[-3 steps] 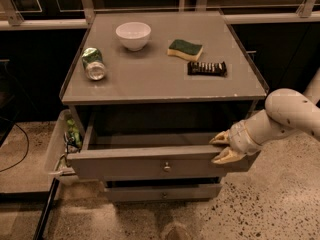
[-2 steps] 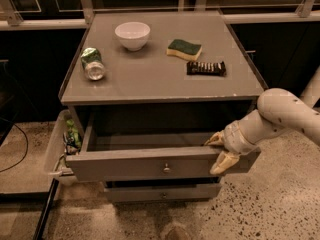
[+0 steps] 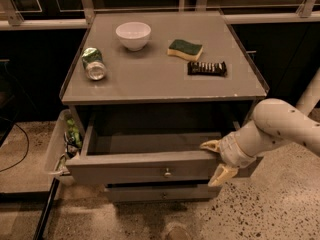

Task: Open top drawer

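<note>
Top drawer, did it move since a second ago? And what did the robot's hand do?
The gripper slid a little left and down at the right end of the top drawer front, with its fingers spread above and below it. The drawer, already open, came out slightly further at most. The bowl, sponge, can and snack bar on the table stayed put.
</note>
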Robot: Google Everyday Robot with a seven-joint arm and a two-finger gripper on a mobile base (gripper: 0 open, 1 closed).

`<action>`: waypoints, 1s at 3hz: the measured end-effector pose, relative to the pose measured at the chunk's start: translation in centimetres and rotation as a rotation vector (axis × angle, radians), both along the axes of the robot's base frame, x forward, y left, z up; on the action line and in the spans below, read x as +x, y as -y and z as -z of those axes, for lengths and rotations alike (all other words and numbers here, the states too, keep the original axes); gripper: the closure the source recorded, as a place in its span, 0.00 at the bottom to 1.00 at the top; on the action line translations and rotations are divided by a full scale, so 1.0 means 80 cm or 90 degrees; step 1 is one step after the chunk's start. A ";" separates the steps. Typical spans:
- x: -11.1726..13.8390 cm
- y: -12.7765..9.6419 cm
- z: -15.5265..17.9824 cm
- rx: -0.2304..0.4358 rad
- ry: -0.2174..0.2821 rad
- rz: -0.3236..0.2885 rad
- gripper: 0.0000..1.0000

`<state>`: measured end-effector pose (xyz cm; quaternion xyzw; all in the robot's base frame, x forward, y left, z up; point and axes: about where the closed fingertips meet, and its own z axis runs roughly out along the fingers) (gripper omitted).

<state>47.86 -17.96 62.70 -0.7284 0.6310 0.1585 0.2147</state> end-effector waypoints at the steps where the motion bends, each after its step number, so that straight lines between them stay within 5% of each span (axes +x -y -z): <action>1: -0.041 0.026 -0.025 -0.014 0.033 0.026 0.61; 2: -0.052 0.033 -0.031 -0.017 0.040 0.034 0.84; 3: -0.053 0.033 -0.032 -0.017 0.040 0.034 0.95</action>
